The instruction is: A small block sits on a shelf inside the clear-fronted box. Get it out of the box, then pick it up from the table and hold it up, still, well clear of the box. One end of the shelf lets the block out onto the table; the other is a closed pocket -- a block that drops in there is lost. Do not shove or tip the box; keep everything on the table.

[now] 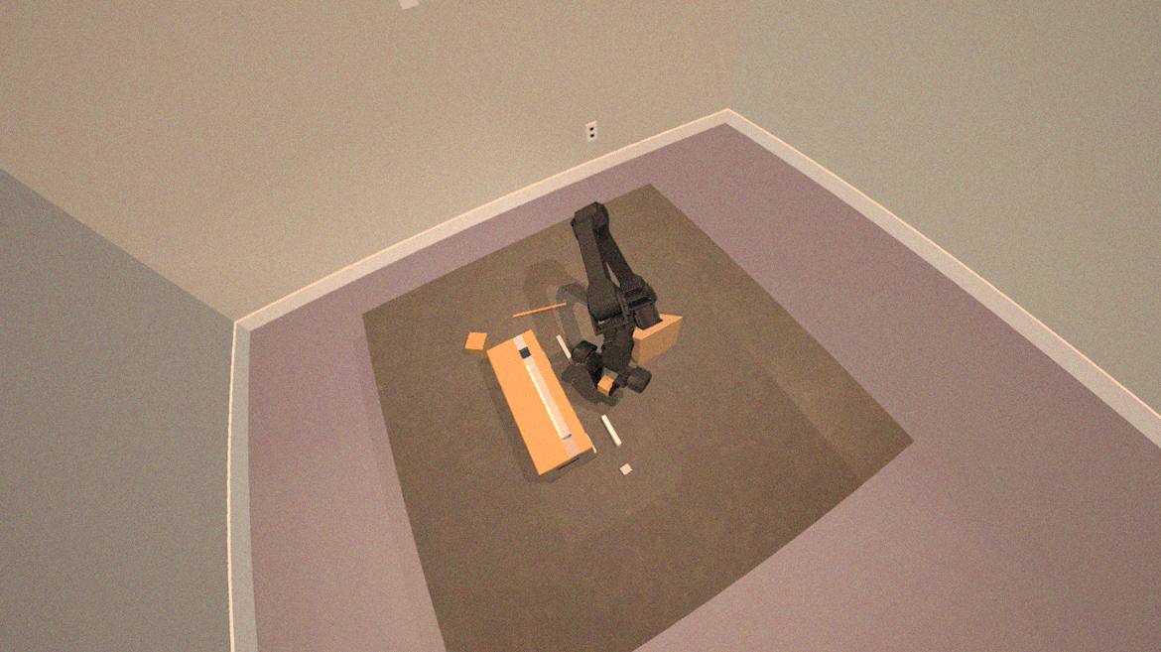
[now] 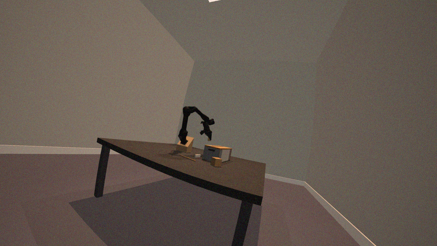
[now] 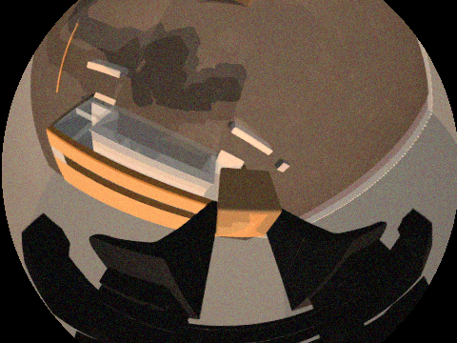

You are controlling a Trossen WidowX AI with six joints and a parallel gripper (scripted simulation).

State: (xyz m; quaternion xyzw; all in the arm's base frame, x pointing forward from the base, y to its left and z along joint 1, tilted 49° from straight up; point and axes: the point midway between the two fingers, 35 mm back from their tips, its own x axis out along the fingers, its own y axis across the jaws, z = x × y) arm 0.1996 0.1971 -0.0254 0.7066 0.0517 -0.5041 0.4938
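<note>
My gripper point(image 1: 606, 386) point(image 2: 209, 138) point(image 3: 239, 206) is shut on a small orange-brown block point(image 3: 249, 191), held between the fingertips. It hangs in the air, above the height of the box, beside the clear front in the top view. The box point(image 1: 513, 398) point(image 2: 210, 155) point(image 3: 119, 203) stands upright on the table, with an orange top and a long slot in it. The pale shelf point(image 1: 546, 400) point(image 3: 152, 167) shows inside; I see no block on it. Part of the box's near end is hidden behind the held block in the wrist view.
A white bar point(image 1: 611, 430) point(image 3: 252, 139) and a second one point(image 1: 563, 346) point(image 3: 104, 69) lie before the box. A small pale cube point(image 1: 625, 469) point(image 3: 283, 166), an orange cube point(image 1: 476, 339) point(image 2: 216, 162), a thin orange stick point(image 1: 539, 310) point(image 2: 187, 158) and a wooden wedge point(image 1: 659, 338) point(image 2: 185, 146) are also on the table.
</note>
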